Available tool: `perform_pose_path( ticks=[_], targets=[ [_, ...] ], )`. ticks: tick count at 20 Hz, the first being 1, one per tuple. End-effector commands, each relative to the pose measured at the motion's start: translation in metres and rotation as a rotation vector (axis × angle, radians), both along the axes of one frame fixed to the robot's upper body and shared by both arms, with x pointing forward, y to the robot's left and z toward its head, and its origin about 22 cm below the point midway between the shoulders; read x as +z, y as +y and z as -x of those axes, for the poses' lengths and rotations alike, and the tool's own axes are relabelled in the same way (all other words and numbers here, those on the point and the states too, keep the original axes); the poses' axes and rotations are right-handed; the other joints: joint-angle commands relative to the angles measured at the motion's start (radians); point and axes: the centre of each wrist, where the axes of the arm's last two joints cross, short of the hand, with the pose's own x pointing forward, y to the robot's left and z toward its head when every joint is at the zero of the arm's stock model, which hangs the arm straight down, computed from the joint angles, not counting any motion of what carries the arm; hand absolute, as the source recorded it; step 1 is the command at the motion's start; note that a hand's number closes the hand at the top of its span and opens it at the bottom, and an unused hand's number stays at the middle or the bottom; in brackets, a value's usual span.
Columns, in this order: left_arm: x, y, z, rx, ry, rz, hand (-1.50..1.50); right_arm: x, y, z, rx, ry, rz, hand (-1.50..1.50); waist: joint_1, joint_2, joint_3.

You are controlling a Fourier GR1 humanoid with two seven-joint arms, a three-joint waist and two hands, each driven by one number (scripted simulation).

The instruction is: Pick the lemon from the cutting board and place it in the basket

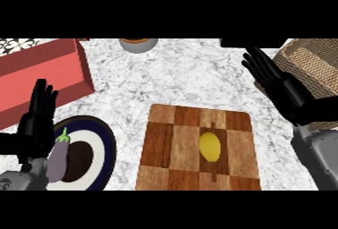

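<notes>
Right hand (284, 87) open, empty.
Lemon (210, 146) lies left of it: probably light, firm, slick; grip across its middle.

The left hand (36, 118) stood open near the counter's (178, 71) left edge, fingers straight, pointing toward the far edge, above the grey left forearm (14, 181). The right hand (287, 91) hovered open by the right edge, fingers straight, slanting toward the far-left corner, the grey right forearm (320, 156) behind it.
</notes>
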Motion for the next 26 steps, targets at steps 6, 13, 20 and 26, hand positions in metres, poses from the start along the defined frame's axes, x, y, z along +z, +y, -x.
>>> perform_pose_path(
  ticks=[6, 13, 20, 26],
  targets=[
    [-0.084, -0.002, 0.049, -0.130, 0.611, 0.068, 0.00, -0.004, 0.093, -0.006, 0.256, -0.020, -0.304, 1.50, 0.015, 0.023, 0.005],
    [-0.087, 0.003, 0.054, -0.160, 0.705, 0.079, 0.00, -0.037, 0.209, 0.069, 0.376, -0.168, 0.008, -1.50, -0.013, -0.003, 0.002],
    [-0.083, 0.014, 0.063, -0.112, 0.721, 0.070, 0.00, -0.005, 0.155, 0.037, 0.046, -0.320, 0.591, -1.50, -0.052, -0.026, -0.003],
    [-0.082, 0.001, 0.066, -0.117, 0.705, 0.075, 0.00, 0.098, 0.129, 0.032, -0.028, -0.388, 0.894, -1.50, -0.049, -0.022, 0.000]
  ],
)
